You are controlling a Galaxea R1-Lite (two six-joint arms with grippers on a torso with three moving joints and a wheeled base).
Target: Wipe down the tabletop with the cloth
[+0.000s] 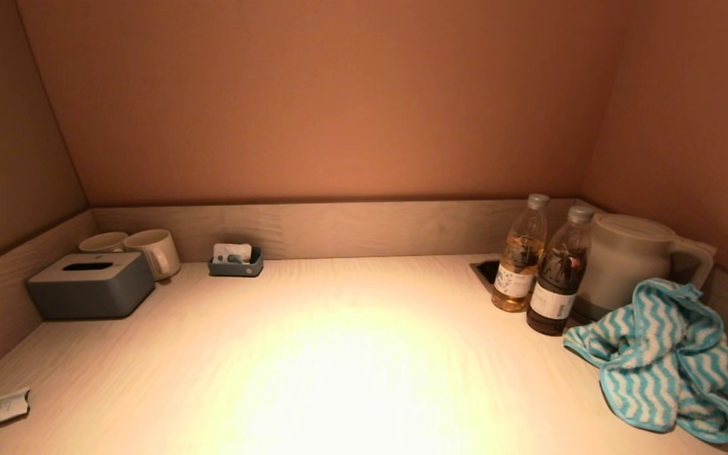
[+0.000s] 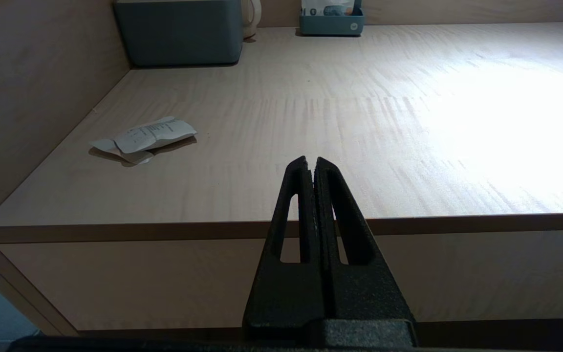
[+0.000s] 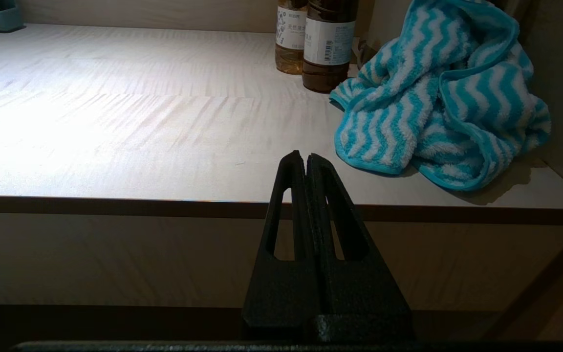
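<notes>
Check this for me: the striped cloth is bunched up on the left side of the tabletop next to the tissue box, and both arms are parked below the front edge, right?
Not quite. The head view shows the cloth bunched on the right side of the tabletop, beside the kettle and two bottles, not by the tissue box. Both arms are parked below the front edge.

You are seeing crumpled striped terry cloth [image 1: 661, 360] lying front-right on pale wooden tabletop [image 1: 339, 354] | two plastic bottles [image 1: 538, 265] standing just behind-left | grey tissue box [image 1: 91, 284] sitting back-left

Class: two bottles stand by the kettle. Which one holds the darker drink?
The bottle nearer the table's front edge, right beside the kettle; its liquid is almost black, while the other bottle holds pale amber liquid.
</notes>
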